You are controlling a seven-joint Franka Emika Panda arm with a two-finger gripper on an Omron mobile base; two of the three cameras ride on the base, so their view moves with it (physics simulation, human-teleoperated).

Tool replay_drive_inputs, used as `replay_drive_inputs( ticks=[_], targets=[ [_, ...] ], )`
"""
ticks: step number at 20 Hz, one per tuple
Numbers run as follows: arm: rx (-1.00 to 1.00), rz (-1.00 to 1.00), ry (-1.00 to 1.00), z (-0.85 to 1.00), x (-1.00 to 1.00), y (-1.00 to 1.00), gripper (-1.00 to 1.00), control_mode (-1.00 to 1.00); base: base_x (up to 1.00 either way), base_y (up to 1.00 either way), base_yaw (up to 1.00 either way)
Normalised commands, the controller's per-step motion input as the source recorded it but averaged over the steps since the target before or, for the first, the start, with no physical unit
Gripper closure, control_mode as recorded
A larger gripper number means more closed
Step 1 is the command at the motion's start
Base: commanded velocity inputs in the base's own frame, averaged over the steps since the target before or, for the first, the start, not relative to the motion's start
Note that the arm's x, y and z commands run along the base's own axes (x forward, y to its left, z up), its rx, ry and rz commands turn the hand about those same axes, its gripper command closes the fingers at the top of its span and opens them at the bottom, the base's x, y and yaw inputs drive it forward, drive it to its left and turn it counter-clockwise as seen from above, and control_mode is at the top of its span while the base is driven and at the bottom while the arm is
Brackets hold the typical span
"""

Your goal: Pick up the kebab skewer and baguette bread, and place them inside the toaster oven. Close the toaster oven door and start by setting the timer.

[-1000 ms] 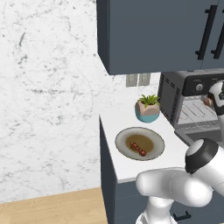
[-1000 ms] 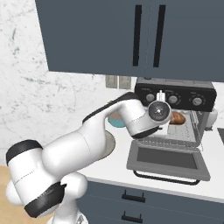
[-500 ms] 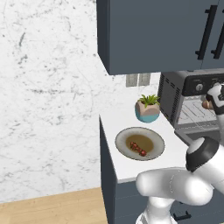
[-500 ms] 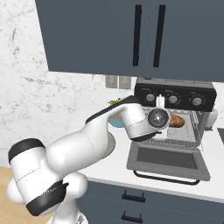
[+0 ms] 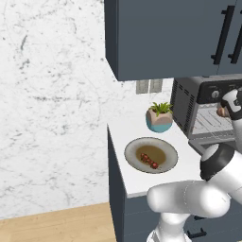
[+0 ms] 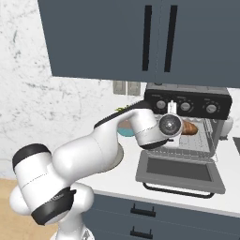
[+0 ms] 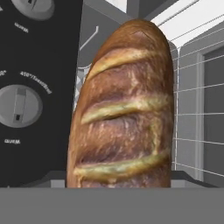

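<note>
My claw [image 6: 183, 127] prob. gripped the baguette bread [image 7: 124, 109] at the toaster oven [image 6: 190, 110] mouth; releasing early risked it rolling off the rack.

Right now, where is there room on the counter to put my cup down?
Bare white counter lies left of the potted plant, by the wall, and along the front edge below the plate holding the kebab skewer. It is crowded by the toaster oven: its open toaster oven door covers the counter, and the arm holds the baguette bread there.
</note>
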Motion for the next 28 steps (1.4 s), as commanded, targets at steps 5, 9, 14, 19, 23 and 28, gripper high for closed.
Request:
replay_drive_inputs(
  ticks=[5,9,14,19,23,28],
  targets=[
    [0.0,0.0,0.0,0.0,0.01,0.0,1.0,-1.0,0.0,0.0,0.0],
    [0.0,0.0,0.0,-0.03,0.0,0.0,1.0,-1.0,0.0,0.0,0.0],
    [0.0,0.0,0.01,0.0,0.0,0.0,1.0,-1.0,0.0,0.0,0.0],
    [0.0,0.0,0.04,0.0,0.03,0.01,1.0,-1.0,0.0,0.0,0.0],
    [0.0,0.0,0.09,0.0,0.16,0.06,1.0,-1.0,0.0,0.0,0.0],
    [0.0,0.0,0.08,0.0,0.15,0.02,1.0,-1.0,0.0,0.0,0.0]
  ],
)
